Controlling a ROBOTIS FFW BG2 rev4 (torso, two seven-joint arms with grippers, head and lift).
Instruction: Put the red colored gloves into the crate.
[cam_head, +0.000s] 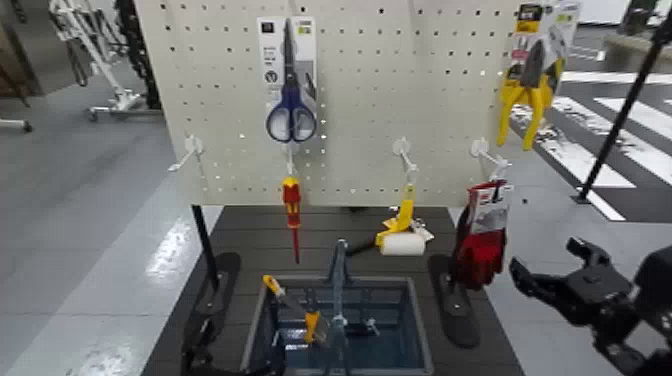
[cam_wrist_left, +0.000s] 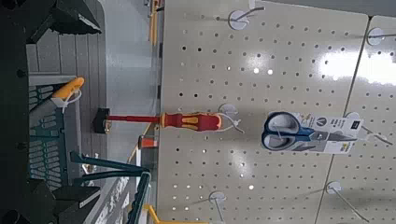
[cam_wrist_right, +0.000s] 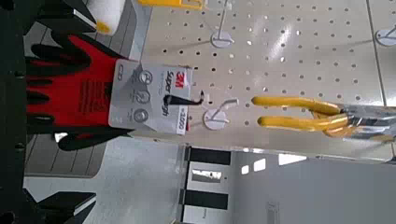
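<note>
The red gloves (cam_head: 479, 250) with dark cuffs hang by their white-and-red card (cam_head: 491, 207) from a hook at the pegboard's right end. In the right wrist view the gloves (cam_wrist_right: 70, 89) and card (cam_wrist_right: 154, 95) sit straight ahead, between my right fingers (cam_wrist_right: 51, 17). My right gripper (cam_head: 553, 268) is open and empty, to the right of the gloves and apart from them. The grey-blue crate (cam_head: 424, 340) with its upright handle (cam_head: 338, 285) stands on the table below the board. My left gripper (cam_head: 197, 356) is low, beside the crate's left side, open and empty.
On the pegboard (cam_head: 400, 90) hang blue scissors (cam_head: 291, 115), a red-and-yellow screwdriver (cam_head: 291, 205), a yellow tool with a white roller (cam_head: 402, 238) and yellow pliers (cam_head: 528, 95). Orange-handled tools (cam_head: 300, 310) lie in the crate. A black pole (cam_head: 620, 110) stands at right.
</note>
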